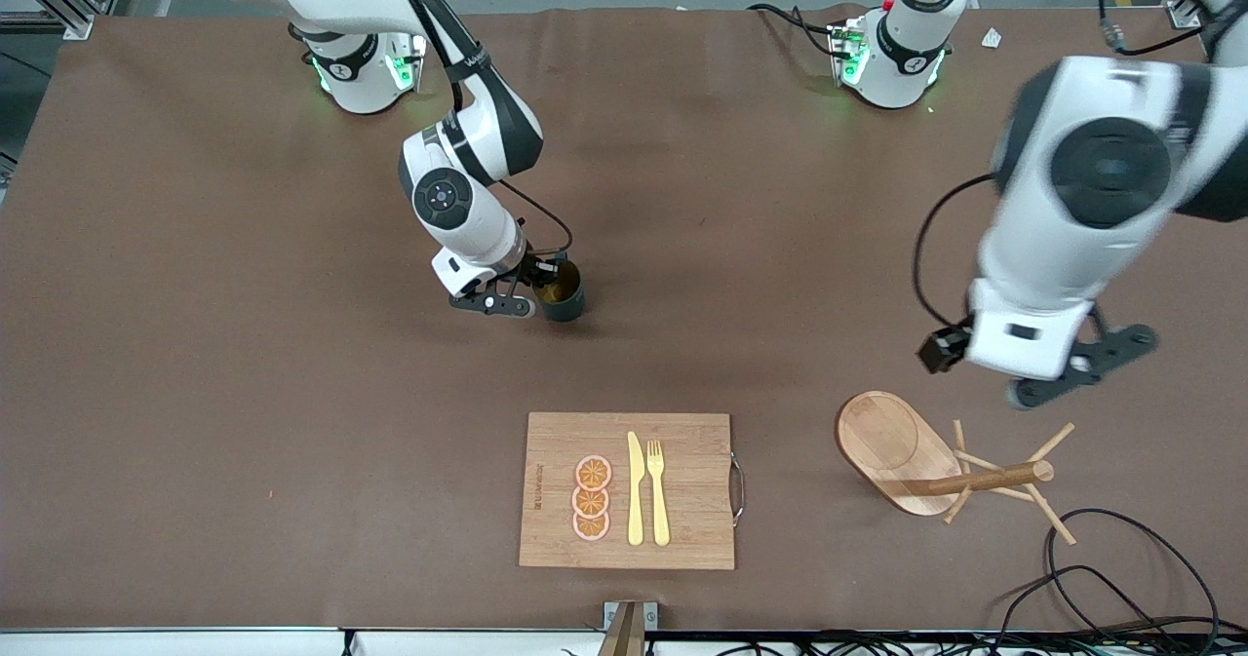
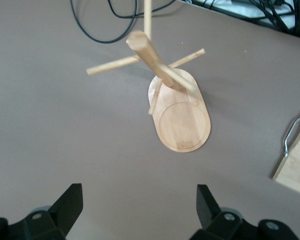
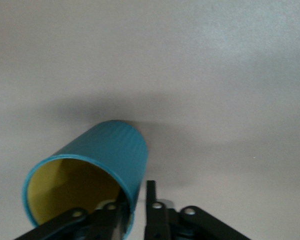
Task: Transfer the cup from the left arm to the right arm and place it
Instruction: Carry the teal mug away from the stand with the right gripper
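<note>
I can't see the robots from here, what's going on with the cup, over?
Right gripper shut on cup rim, cup on table. Left gripper open over peg rack, empty. Nothing blocking.

You have the cup [image 1: 563,291] on the counter [image 1: 195,364], farther from the front camera than the board [image 1: 682,529] (slices [image 1: 592,498], knife [image 1: 635,490], fork [image 1: 658,492] on it); the peg rack [image 1: 916,461] stands beside the board, toward the left arm's end.

High front camera faces robots; wrist cameras look tableward.
</note>
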